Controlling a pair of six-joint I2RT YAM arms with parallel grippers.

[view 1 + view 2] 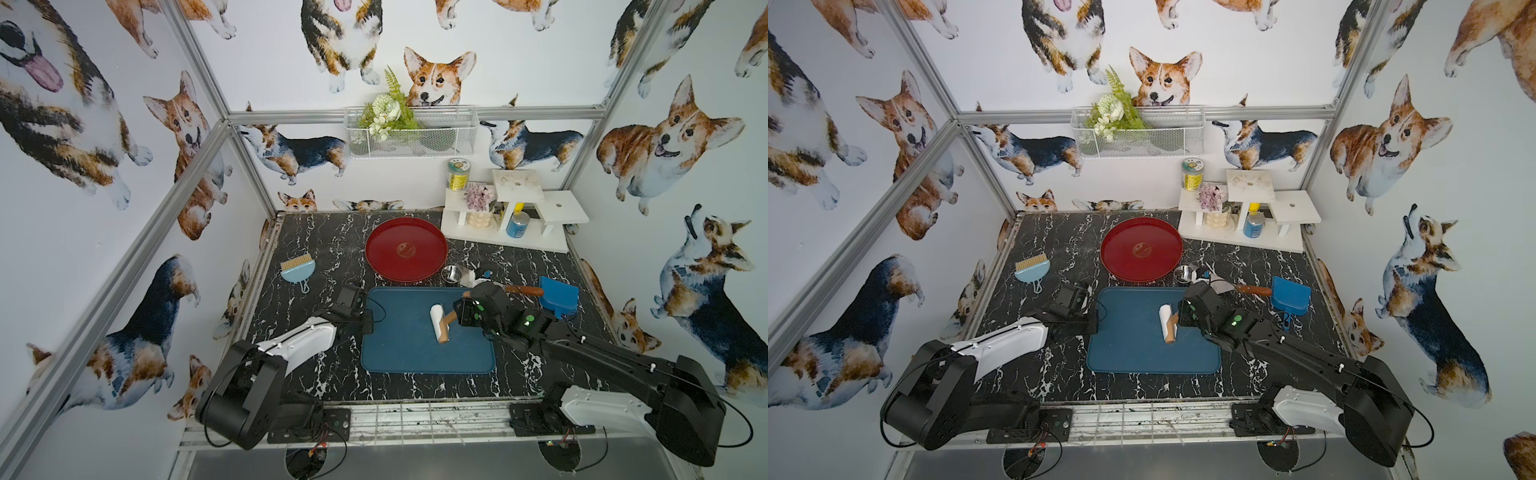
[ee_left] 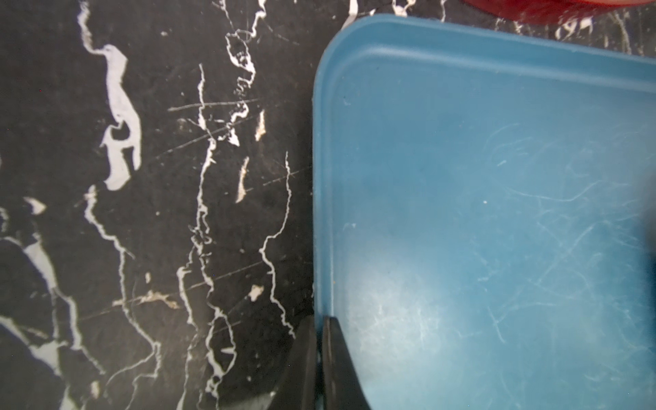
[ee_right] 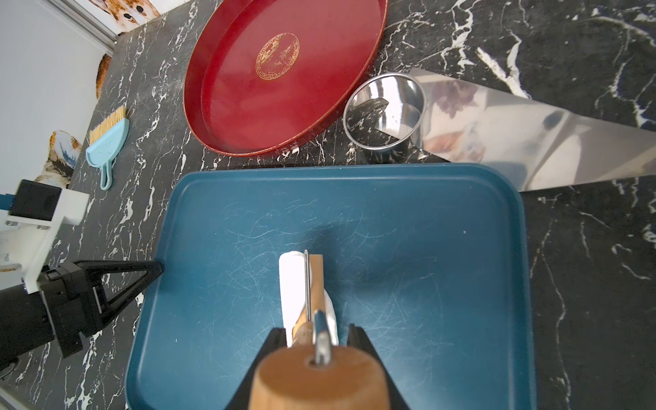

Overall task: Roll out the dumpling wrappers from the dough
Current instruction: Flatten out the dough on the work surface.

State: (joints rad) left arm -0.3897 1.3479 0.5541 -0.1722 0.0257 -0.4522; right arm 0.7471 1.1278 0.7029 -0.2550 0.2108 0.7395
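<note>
The white dough (image 1: 435, 319) (image 3: 291, 284) lies as a long lump in the middle of the blue tray (image 1: 399, 353) (image 3: 426, 230). A wooden roller (image 1: 445, 332) (image 3: 316, 280) rests on top of it. My right gripper (image 1: 459, 318) (image 3: 317, 328) is shut on the roller's thick wooden handle. My left gripper (image 1: 368, 328) (image 2: 318, 319) is shut, its tips at the tray's left rim (image 2: 321, 177); I cannot tell whether the rim is pinched. No dumpling wrappers are in view.
Behind the tray sit a red plate (image 1: 406, 248) (image 3: 248, 88), a steel ring cutter (image 1: 452, 274) (image 3: 385, 113) and a metal scraper (image 1: 523, 289) (image 3: 514, 135). A blue dustpan (image 1: 559, 297) lies at the right, a light blue brush (image 1: 297, 270) at the left, a white shelf (image 1: 515, 216) at the back right.
</note>
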